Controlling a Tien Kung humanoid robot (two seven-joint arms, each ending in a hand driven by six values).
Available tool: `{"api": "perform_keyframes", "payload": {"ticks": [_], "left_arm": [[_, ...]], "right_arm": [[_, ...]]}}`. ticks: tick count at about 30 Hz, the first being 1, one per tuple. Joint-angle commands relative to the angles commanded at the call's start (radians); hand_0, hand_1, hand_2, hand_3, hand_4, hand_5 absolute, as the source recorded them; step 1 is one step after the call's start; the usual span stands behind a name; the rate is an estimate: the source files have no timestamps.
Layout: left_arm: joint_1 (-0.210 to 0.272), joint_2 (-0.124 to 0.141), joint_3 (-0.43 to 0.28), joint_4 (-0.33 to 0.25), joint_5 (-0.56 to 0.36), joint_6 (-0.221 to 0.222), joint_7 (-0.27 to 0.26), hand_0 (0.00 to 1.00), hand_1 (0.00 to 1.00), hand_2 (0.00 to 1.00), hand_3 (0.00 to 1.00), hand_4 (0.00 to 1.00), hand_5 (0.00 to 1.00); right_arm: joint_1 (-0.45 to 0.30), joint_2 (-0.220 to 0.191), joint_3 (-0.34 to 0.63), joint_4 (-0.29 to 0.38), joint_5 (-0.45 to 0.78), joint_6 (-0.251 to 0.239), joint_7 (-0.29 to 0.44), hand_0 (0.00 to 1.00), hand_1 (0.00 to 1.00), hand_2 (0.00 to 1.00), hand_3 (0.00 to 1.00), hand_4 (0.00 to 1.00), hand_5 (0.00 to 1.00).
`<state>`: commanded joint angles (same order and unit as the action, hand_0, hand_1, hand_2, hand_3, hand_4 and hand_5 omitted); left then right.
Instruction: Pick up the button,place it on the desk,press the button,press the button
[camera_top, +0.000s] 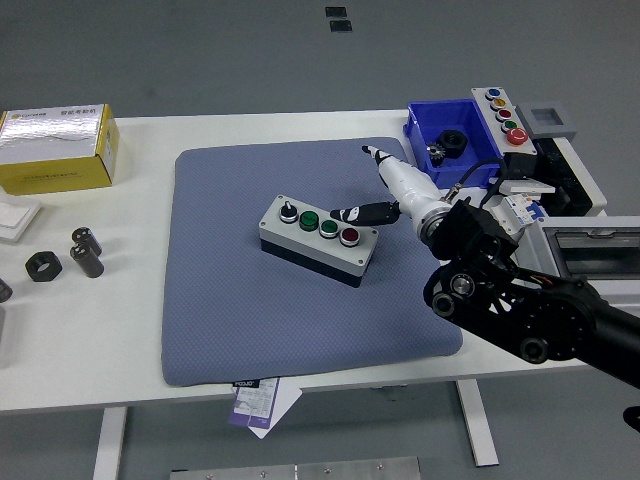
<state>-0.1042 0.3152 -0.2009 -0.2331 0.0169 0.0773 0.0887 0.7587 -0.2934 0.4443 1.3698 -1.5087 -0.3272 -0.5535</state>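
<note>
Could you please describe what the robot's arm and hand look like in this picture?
Only the right arm shows. It is built of bulky black segments with round joints bearing small silver discs and bolts. Toward the wrist it narrows into a white, tapered cylindrical forearm section. The right hand has slim fingers in black with white patches. Thin dark cables run beside the wrist.

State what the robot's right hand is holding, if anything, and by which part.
Nothing is held. The right hand has one black-tipped finger extended over the grey four-button control box on the blue-grey mat, near its green buttons; no grasp.
</note>
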Motion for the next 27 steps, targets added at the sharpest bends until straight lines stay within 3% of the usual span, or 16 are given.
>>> {"api": "perform_keyframes", "payload": {"ticks": [5, 15, 16, 21, 22, 27], "left_arm": [[-0.003, 0.0, -0.003, 0.0, 0.004, 0.0, 0.0, 0.688, 0.631, 0.553, 0.602, 0.671, 0.212], [-0.002, 0.002, 0.005, -0.001, -0.002, 0.0, 0.0, 0.688, 0.631, 0.554, 0.602, 0.672, 0.212], [-0.002, 0.002, 0.006, -0.001, -0.003, 0.0, 0.0, 0.688, 0.631, 0.553, 0.602, 0.672, 0.213], [-0.005, 0.001, 0.002, -0.002, 0.006, 0.0, 0.0, 0.688, 0.631, 0.553, 0.602, 0.672, 0.213], [-0.006, 0.001, 0.0, -0.002, 0.009, 0.0, 0.0, 0.688, 0.631, 0.553, 0.602, 0.672, 0.213], [-0.008, 0.0, -0.006, -0.003, 0.014, 0.0, 0.0, 0.688, 0.631, 0.553, 0.602, 0.672, 0.213]], "right_arm": [[0.019, 0.016, -0.065, -0.001, 0.033, 0.008, -0.005, 0.958, 0.956, 0.998, 0.998, 0.992, 0.412], [0.066, 0.061, -0.167, -0.093, -0.019, 0.078, -0.092, 0.929, 0.922, 0.973, 0.998, 0.99, 0.42], [0.068, 0.066, -0.178, -0.1, -0.025, 0.081, -0.092, 0.851, 0.864, 0.916, 0.998, 0.99, 0.428], [0.069, 0.08, -0.202, -0.113, -0.056, 0.093, -0.092, 0.851, 0.864, 0.916, 0.998, 0.99, 0.428], [0.069, 0.081, -0.203, -0.11, -0.066, 0.095, -0.092, 0.684, 0.772, 0.855, 0.998, 0.983, 0.408], [0.069, 0.085, -0.206, -0.102, -0.113, 0.098, -0.092, 0.684, 0.772, 0.855, 0.998, 0.983, 0.408]]}}
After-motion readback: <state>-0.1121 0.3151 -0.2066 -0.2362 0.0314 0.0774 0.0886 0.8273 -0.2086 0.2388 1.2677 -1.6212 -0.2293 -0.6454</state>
